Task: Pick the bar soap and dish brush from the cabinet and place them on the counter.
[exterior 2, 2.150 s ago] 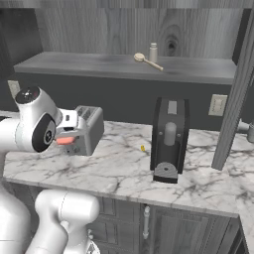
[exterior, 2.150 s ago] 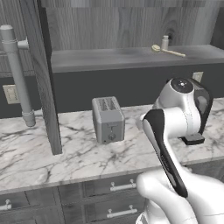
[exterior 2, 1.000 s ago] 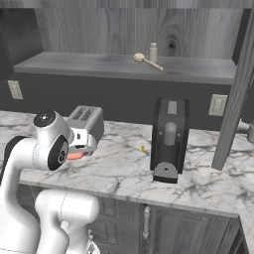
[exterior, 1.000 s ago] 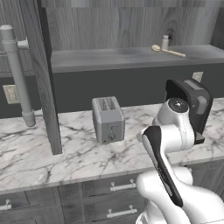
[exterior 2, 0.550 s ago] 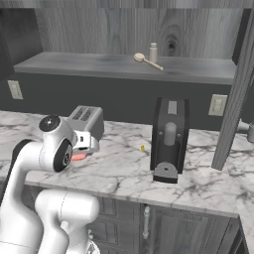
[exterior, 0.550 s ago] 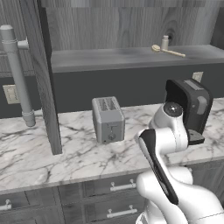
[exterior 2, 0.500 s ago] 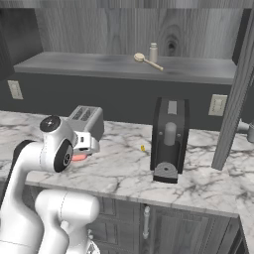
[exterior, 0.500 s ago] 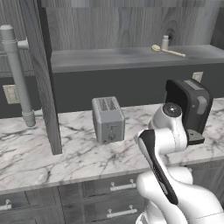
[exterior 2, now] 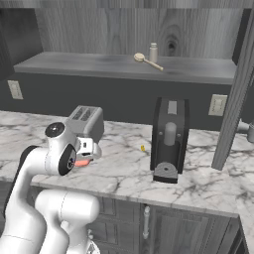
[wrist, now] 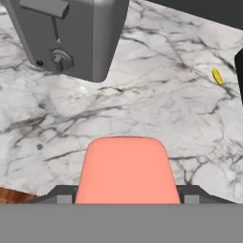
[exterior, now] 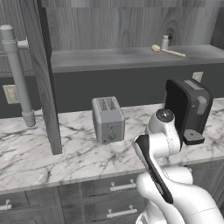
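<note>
In the hand view, the flat orange-red bar soap [wrist: 127,170] hides most of the claw [wrist: 127,195], and its near end is cut off. The grey metal toaster [wrist: 66,35] runs off the top edge. The tiny yellow speck [wrist: 217,76] on the white marble counter [wrist: 142,109] is too small to identify.

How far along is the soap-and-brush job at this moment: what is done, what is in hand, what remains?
Nothing rests finished yet. In hand: the flat orange-red bar soap is out of the dark grey wood-grain cabinet, gripped in the robot's hand low over the white marble counter beside the grey toaster, not yet released. Left: the slim tan dish brush lies on the cabinet shelf by a small beige bottle.
</note>
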Controlling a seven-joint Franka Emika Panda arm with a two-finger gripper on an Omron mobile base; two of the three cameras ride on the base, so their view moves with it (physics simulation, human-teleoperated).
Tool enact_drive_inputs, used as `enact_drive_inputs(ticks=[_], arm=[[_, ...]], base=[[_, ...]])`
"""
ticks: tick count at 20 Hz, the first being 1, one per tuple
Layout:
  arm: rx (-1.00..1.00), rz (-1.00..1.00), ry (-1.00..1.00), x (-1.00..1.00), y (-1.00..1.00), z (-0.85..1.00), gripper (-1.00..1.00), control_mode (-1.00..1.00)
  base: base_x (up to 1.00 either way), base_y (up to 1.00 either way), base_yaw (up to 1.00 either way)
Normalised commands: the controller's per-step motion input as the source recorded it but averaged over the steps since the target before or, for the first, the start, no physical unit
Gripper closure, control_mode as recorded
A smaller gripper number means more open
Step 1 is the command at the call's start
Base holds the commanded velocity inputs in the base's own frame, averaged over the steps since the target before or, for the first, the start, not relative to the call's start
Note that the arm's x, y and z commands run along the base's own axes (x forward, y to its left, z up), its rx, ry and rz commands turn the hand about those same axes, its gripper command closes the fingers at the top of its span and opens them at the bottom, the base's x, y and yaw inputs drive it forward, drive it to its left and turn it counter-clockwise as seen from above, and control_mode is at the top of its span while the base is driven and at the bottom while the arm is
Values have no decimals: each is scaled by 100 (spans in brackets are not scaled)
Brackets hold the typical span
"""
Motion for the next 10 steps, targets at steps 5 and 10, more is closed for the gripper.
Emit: enact_drive_inputs(ticks=[5, 10], arm=[[0, 0, -1, 15, -3, -46, 100, -100], [0, 0, -1, 19, 0, -41, 100, -100]], base=[[0, 0, 0], [0, 0, 0]])
